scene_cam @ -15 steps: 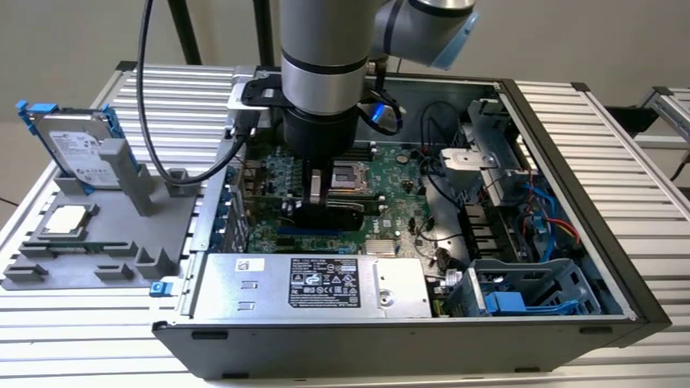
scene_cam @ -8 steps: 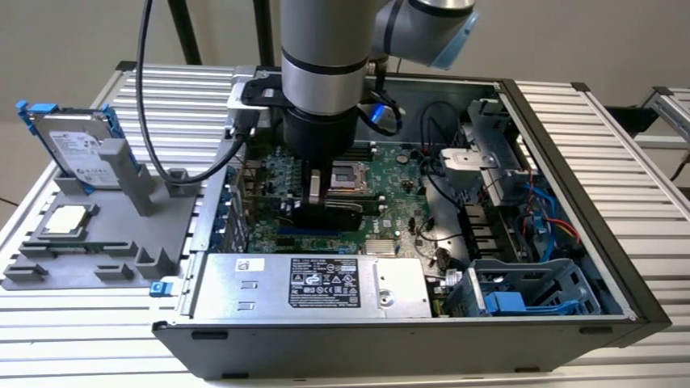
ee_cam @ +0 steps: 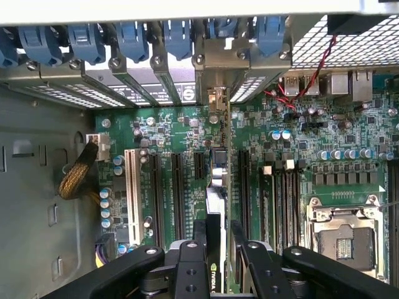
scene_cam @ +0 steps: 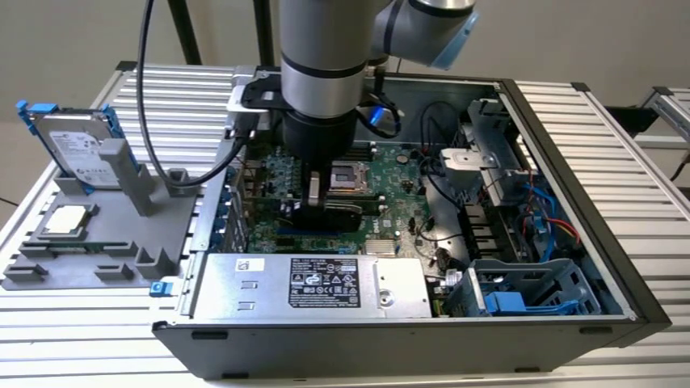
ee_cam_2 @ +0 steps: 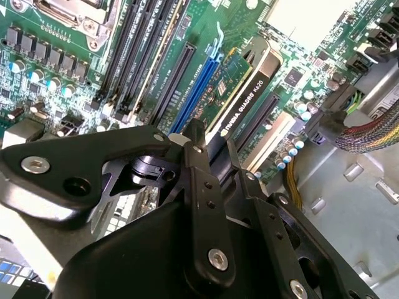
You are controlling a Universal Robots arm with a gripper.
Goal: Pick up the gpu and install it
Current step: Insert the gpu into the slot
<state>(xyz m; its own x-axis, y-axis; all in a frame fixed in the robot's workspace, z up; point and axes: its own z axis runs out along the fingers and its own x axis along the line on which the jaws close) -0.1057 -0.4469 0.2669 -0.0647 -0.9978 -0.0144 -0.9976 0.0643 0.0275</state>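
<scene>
Seating matters now: the black gripper (ee_cam: pixel 217 249) clamps the flat green gpu card with black cooler (ee_cam_2: pixel 240 99) edge-on over the motherboard's long slot (ee_cam: pixel 216 180); judged best kept upright, bracket aligned.

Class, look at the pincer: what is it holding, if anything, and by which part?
The pincer holds the gpu, clamped on the card's upper edge, standing on edge over the motherboard slots.
</scene>
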